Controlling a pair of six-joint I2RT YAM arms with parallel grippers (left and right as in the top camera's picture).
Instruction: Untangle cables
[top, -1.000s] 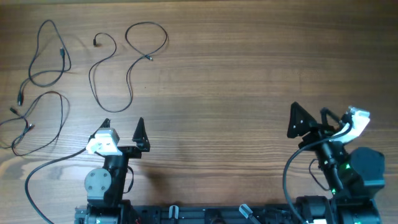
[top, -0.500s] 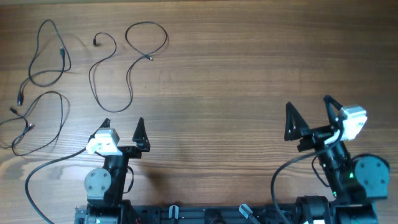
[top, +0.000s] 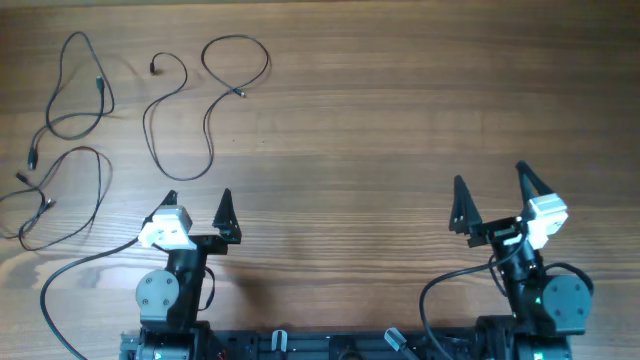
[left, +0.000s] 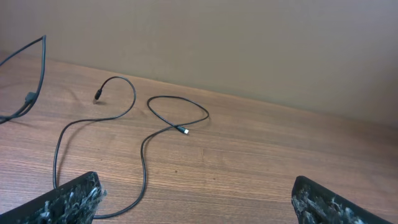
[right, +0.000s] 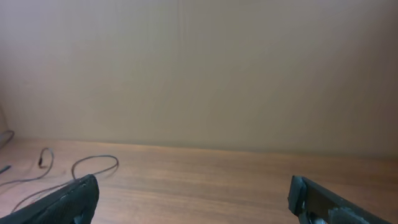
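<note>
Three thin black cables lie as separate strands on the wooden table at the far left. One S-shaped cable (top: 205, 105) runs from a plug near the top to a loop; it also shows in the left wrist view (left: 144, 152) and faintly in the right wrist view (right: 93, 163). A looped cable (top: 72, 85) lies further left, and another cable (top: 68, 195) below it. My left gripper (top: 197, 205) is open and empty, just below the S-shaped cable. My right gripper (top: 492, 195) is open and empty at the near right.
A thicker black arm cable (top: 75, 275) curves from the left arm base at the near edge. A plain beige wall (right: 199, 68) stands behind the table's far edge.
My right arm has swung left and drawn back toward its base, its open fingers now pointing straight away. The left arm and the cables have not moved.
</note>
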